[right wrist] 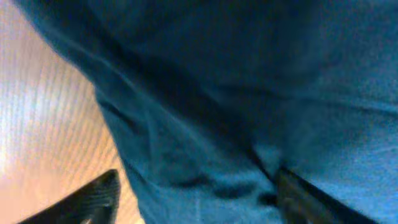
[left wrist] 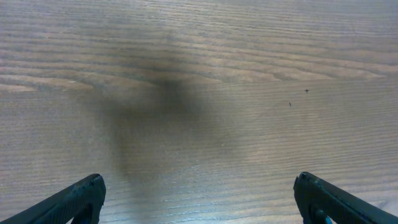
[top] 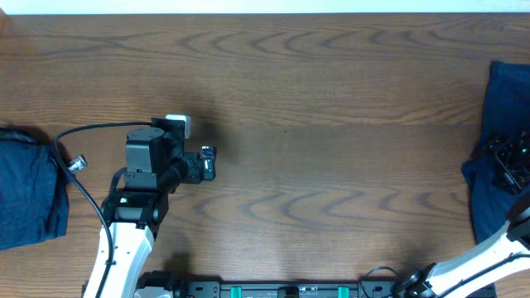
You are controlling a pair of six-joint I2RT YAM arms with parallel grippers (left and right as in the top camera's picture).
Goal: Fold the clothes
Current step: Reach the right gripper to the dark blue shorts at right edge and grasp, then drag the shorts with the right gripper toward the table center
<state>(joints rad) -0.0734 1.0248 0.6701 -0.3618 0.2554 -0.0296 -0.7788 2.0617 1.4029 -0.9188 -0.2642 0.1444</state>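
A dark blue garment [top: 499,99] lies bunched at the table's right edge. It fills the right wrist view [right wrist: 249,93]. My right gripper [top: 507,157] is low over it. In the right wrist view the gripper [right wrist: 196,180] is open, with its fingers wide apart on either side of a fold of the cloth near the garment's left edge. A second dark blue garment [top: 25,190] lies folded at the left edge. My left gripper [top: 207,162] hovers over bare wood at centre left. It is open and empty in the left wrist view [left wrist: 199,180].
The wooden table [top: 331,124] runs across the whole view. A black cable with a metal plug [top: 76,163] loops beside the left arm, close to the folded garment. The arm bases sit along the front edge.
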